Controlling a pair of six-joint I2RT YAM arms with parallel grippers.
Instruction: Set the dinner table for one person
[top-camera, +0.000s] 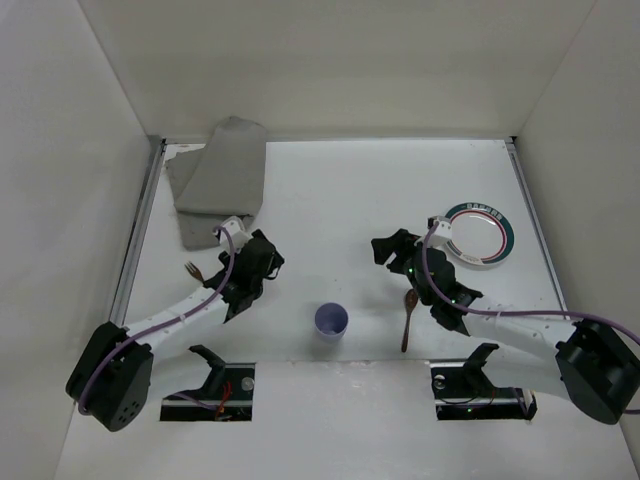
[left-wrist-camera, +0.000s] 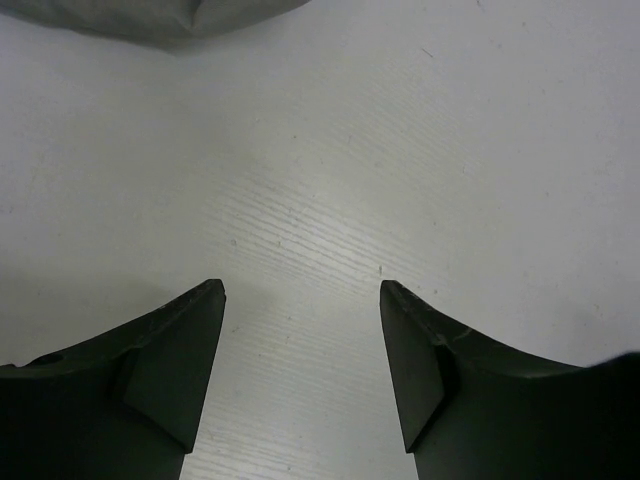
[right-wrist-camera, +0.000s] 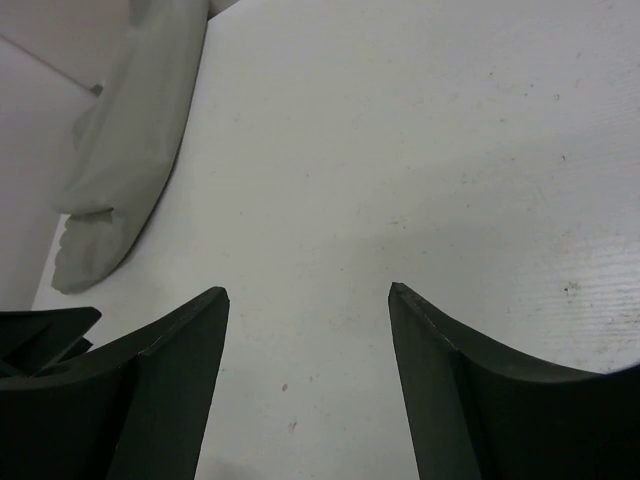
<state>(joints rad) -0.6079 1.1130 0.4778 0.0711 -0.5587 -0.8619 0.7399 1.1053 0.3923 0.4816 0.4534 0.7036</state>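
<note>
Left claw (left-wrist-camera: 300, 288) and right claw (right-wrist-camera: 307, 290) spread wide, gripping nothing, above the white surface (left-wrist-camera: 420, 150); left nearest the rumpled placemat (top-camera: 220, 175), probably to flatten it.

The dinner table (top-camera: 330, 190) is white, placemat (top-camera: 222, 175) grey, cup (top-camera: 331, 322) lavender (plate (top-camera: 478, 236) teal-rimmed).

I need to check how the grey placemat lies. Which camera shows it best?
Top external: the whole grey placemat shows, rumpled, at far left. Left wrist catches only a sliver at the frame's top; right wrist shows part of it at left.
</note>
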